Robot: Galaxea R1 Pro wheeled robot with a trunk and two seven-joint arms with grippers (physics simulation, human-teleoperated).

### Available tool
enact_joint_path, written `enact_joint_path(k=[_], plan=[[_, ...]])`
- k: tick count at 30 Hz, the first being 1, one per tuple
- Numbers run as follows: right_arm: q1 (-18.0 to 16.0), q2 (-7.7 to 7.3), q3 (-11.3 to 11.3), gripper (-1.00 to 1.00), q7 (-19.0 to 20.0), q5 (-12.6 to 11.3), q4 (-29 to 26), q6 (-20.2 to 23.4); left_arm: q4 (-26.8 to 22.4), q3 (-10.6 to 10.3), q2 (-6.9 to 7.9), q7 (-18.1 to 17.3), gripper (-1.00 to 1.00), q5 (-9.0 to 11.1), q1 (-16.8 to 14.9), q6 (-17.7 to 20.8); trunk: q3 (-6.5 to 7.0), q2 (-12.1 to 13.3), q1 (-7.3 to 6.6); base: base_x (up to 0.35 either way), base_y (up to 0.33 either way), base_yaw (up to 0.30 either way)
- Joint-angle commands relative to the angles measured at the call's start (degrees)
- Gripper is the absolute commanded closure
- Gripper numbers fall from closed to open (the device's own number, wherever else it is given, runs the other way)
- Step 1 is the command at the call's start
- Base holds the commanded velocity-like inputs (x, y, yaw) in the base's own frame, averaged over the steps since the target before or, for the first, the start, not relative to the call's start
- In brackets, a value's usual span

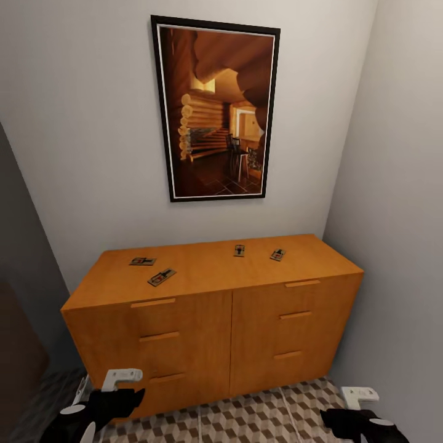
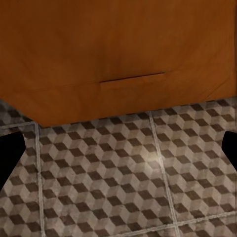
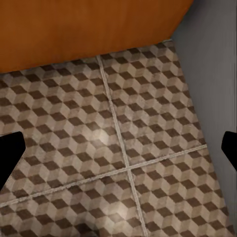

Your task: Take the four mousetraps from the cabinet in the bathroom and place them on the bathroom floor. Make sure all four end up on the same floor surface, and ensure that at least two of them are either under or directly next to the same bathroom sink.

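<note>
Several mousetraps lie flat on top of the orange-brown cabinet (image 1: pixel 209 320). Two are on its left half (image 1: pixel 143 261) (image 1: pixel 162 277) and two on its right half (image 1: pixel 239 250) (image 1: pixel 278 255). My left gripper (image 1: pixel 101 406) hangs low in front of the cabinet's left drawers. It is open above the cube-patterned bathroom floor (image 2: pixel 118 173), with the cabinet's front (image 2: pixel 118 49) just ahead. My right gripper (image 1: pixel 357 421) is low at the right, also open over the floor (image 3: pixel 98 138), near the cabinet's bottom corner (image 3: pixel 74 29). Both hold nothing. The bathroom sink is out of view.
A framed picture (image 1: pixel 215 111) hangs on the white wall above the cabinet. A grey side wall (image 1: pixel 400 246) (image 3: pixel 212 74) closes in right beside the cabinet's right end. A dark surface (image 1: pixel 18 320) stands at the left.
</note>
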Motion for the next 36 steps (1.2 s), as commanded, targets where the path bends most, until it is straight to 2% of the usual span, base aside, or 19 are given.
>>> enact_joint_path(k=[1,9,13,17,18,26,27,30,35,36], plan=[[0.0,-0.01,0.0,-1.0,0.1,0.0,-0.1,0.3,-0.1,0.0,0.02,0.1,-1.0,0.4,0.0,0.3,-0.07,0.0,0.0,0.0,0.0,0.0],[-0.8,-0.73,-0.9,-1.0,0.0,0.2,-4.0,2.3,-0.8,-0.2,-0.64,-0.2,-1.0,0.5,-2.5,1.3,-0.07,0.0,0.0,0.0,0.0,0.0],[-2.5,-1.06,-1.6,-1.0,0.0,0.3,-4.7,3.5,-1.0,-0.3,-1.88,-0.4,-1.0,0.6,-4.3,2.8,-0.07,0.0,0.0,0.0,0.0,0.0],[-5.0,-1.22,-2.2,-1.0,0.0,0.3,-5.0,6.2,-1.0,-0.5,-3.79,-0.4,-1.0,0.6,-6.6,5.0,-0.07,0.0,0.0,0.0,0.0,0.0],[-5.0,-1.22,-2.2,-1.0,0.0,0.3,-5.0,6.2,-1.0,-0.5,-3.79,-0.4,-1.0,0.6,-6.6,5.0,-0.07,0.0,0.0,0.0,0.0,0.0],[-12.2,-1.34,-2.5,-1.0,-0.1,0.4,-5.2,13.4,-1.0,-2.3,-7.97,-0.5,-1.0,0.6,-13.2,9.9,-0.07,0.0,0.0,0.0,0.0,0.0],[-12.2,-1.34,-2.5,-1.0,-0.1,0.4,-5.2,13.4,-1.0,-2.3,-7.97,-0.5,-1.0,0.6,-13.2,9.9,-0.07,0.0,0.0,0.0,0.0,0.0],[-15.1,-1.33,-2.5,-1.0,-0.1,0.4,-5.2,16.2,-1.0,-3.6,-9.17,-0.5,-1.0,0.6,-16.2,12.0,-0.07,0.0,0.0,0.0,0.0,0.0],[-20.0,-1.33,-2.6,-1.0,-0.1,0.5,-5.2,16.5,-1.0,-5.0,-11.16,-0.6,-1.0,0.8,-21.2,14.4,-0.07,0.0,0.0,0.0,0.0,0.0],[-20.0,-1.33,-2.6,-1.0,-0.1,0.5,-5.2,16.5,-1.0,-5.0,-11.16,-0.6,-1.0,0.8,-21.2,14.4,-0.07,0.0,0.0,0.0,0.0,0.0]])
